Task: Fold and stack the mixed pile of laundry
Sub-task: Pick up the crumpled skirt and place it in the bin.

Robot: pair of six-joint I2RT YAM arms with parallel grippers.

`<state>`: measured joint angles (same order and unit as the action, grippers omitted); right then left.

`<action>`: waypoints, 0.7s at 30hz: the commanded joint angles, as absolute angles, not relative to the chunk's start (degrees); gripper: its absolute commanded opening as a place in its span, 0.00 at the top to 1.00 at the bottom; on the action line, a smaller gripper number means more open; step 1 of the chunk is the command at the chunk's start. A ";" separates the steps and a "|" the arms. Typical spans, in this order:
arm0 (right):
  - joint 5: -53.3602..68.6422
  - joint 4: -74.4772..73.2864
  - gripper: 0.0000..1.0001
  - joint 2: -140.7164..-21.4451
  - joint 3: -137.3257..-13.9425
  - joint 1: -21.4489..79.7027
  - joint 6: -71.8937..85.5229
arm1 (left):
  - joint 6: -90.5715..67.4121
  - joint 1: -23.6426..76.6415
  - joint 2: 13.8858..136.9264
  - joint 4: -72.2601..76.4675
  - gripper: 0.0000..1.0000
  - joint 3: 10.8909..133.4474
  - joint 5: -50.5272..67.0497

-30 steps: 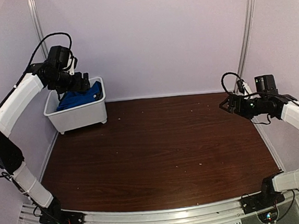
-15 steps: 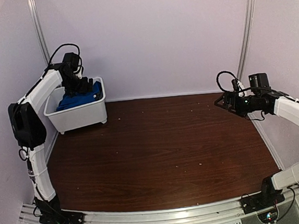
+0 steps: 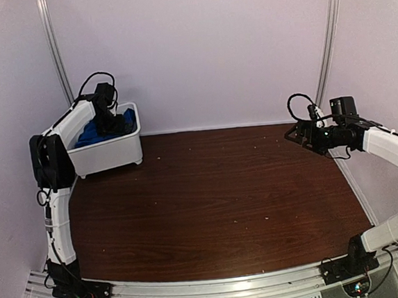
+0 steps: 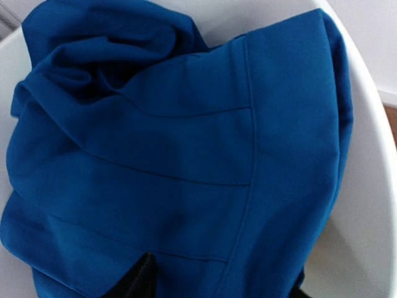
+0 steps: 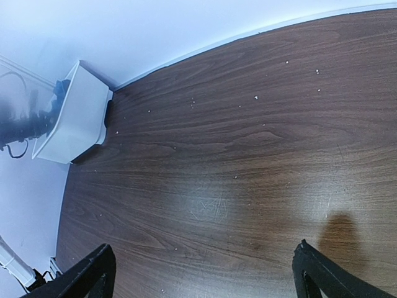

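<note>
Royal-blue garment: the crumpled royal-blue cloth garment (image 3: pixel 90 137) lies bunched inside the white rectangular plastic bin (image 3: pixel 112 154) at the far left corner of the dark wood-grain table (image 3: pixel 218 203). One seamed edge laps up against the bin wall, so nothing is folded yet.
Orange-red T-shirt: it shows in none of the views. It may lie under the blue cloth, but that cannot be told.
Left gripper: the left gripper (image 3: pixel 113 121) reaches down into the bin from above, fingertips pressed into the blue fabric, probably to lift the garment out. In the wrist view the dark fingertips (image 4: pixel 141 278) stand apart with cloth between them. Whether they have pinched a fold cannot be told.
Right gripper: the right gripper (image 3: pixel 297 135) hovers above the far right of the table, jaws spread wide and holding nothing, seemingly waiting clear of the middle.
Table middle: bare apart from small pale specks, the likely folding surface.
Step in hand: fetching the first garment, very early in the task.
</note>
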<state>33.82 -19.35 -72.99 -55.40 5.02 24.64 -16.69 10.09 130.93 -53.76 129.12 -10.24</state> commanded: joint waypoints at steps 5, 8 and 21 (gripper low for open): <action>33.67 -18.54 0.00 -73.57 -57.92 5.19 24.48 | -19.64 3.53 127.22 -48.91 0.97 134.38 -8.05; 33.58 -18.23 0.00 -73.31 -57.92 5.14 24.47 | -22.40 1.29 123.27 -44.93 1.00 134.38 -3.71; 32.90 -17.05 0.00 -70.32 -57.66 5.10 24.91 | -44.93 0.53 110.70 -19.49 1.00 138.79 24.24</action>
